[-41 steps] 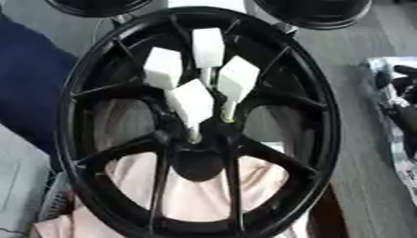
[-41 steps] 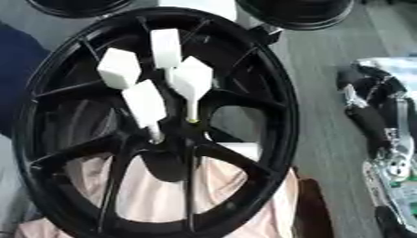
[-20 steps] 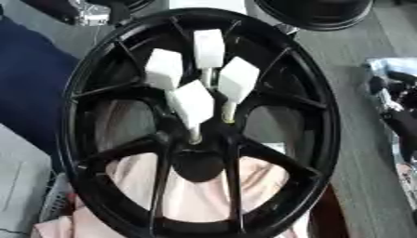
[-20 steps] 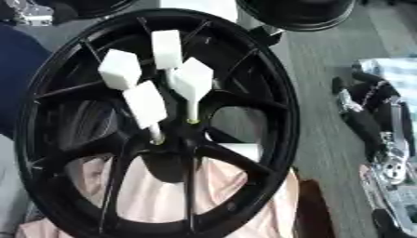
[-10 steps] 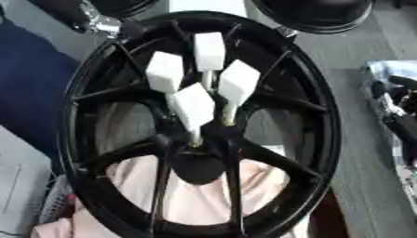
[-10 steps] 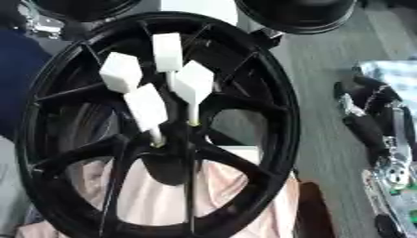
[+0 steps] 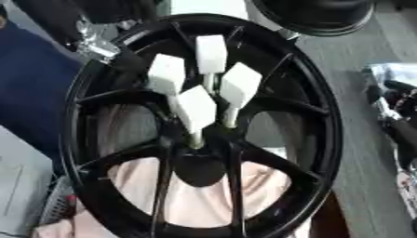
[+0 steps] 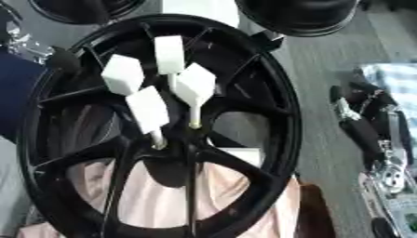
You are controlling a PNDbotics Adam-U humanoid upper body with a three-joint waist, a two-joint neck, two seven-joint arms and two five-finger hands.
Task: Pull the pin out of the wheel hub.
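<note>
A black spoked wheel hub (image 7: pixel 327 139) fills the middle of both views. Several white pins with block-shaped heads stand in its centre, slanting up and back; the nearest pin (image 7: pixel 195 109) sits just above the centre bore and another pin (image 7: pixel 241 84) is to its right. My left hand (image 7: pixel 99 44), black with a silver joint, comes in at the upper left and lies over the hub's upper-left rim, apart from the pins. My right hand (image 8: pixel 363 122) rests to the right of the hub with its fingers stretched out, holding nothing.
A pink cloth (image 7: pixel 204 207) shows through the lower spokes. Blue fabric (image 7: pixel 32 93) lies at the left and a grey box (image 7: pixel 20 186) at the lower left. Another black wheel (image 7: pixel 313 14) stands at the top right, and one more at the top left (image 8: pixel 81 11).
My left hand has come in from the top left corner and moved down onto the hub's upper-left rim. The pins and the right hand have stayed put.
</note>
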